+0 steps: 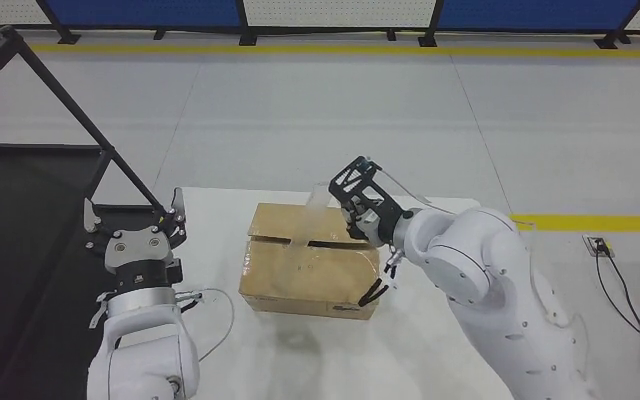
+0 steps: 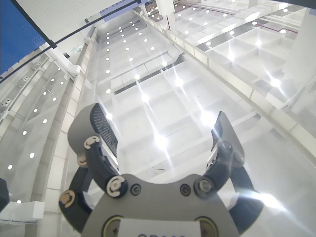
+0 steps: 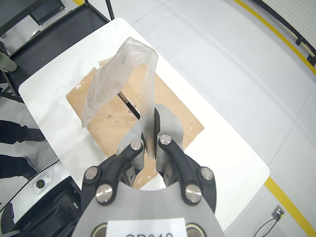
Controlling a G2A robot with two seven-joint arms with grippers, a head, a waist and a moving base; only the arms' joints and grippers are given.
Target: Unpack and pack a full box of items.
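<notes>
- The box (image 1: pixel 310 270) sits on the table (image 1: pixel 440 340), toward its far edge.
- The tape strip (image 3: pixel 118 75) arches over the box top, one end clamped in the right gripper (image 1: pixel 352 190) above the box's far right corner.
- The left gripper (image 1: pixel 133 215) is at the table's left edge, well apart from the box.
- The cart (image 1: pixel 40 250) stands left of the table.

box (image 1: pixel 300 275): contents hidden (flaps nearly shut) | tape strip (image 3: pixel 123 75): end buried between right jaws
</notes>
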